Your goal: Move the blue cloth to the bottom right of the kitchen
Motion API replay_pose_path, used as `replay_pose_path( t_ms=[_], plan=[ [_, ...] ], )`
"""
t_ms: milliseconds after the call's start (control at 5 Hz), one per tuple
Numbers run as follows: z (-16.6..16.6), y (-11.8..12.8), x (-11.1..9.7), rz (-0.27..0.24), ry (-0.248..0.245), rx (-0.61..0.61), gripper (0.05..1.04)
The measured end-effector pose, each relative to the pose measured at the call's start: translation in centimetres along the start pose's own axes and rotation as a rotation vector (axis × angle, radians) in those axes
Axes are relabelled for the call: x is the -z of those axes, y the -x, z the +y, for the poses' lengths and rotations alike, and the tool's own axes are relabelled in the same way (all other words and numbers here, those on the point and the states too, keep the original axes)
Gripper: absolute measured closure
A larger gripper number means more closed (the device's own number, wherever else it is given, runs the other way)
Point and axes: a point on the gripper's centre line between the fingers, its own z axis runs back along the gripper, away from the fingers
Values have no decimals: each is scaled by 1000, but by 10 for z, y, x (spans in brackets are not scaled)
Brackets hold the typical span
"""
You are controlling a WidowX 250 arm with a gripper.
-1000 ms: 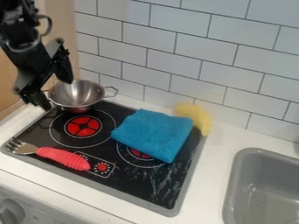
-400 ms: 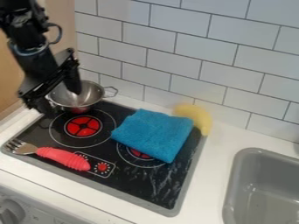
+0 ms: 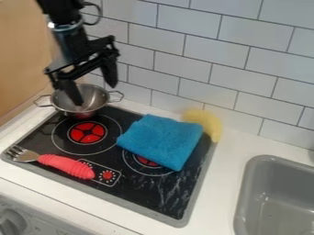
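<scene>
Swung rightward since a moment ago, the tool hangs by the steel pot, spread apart, gripping nothing. Nearest me, the grey sink sits at the stove's four o'clock; a red-handled fork lies at nine, the folded blue cloth at two, something yellow close behind it, the pot at eleven.

The gripper hung, jaws parted, near the metal pot. On the black stovetop, a folded blue cloth partly covered one burner; a red-handled fork lay further left.
</scene>
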Motion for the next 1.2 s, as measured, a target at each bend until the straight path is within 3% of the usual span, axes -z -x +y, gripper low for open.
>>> replay_pose_path(
  t_ms=[400,800,1200],
  plan=[
    [-29,13,18,97,-2,176,85],
    [-50,27,48,147,-85,312,85],
    [-68,35,62,143,-155,427,85]
  ],
)
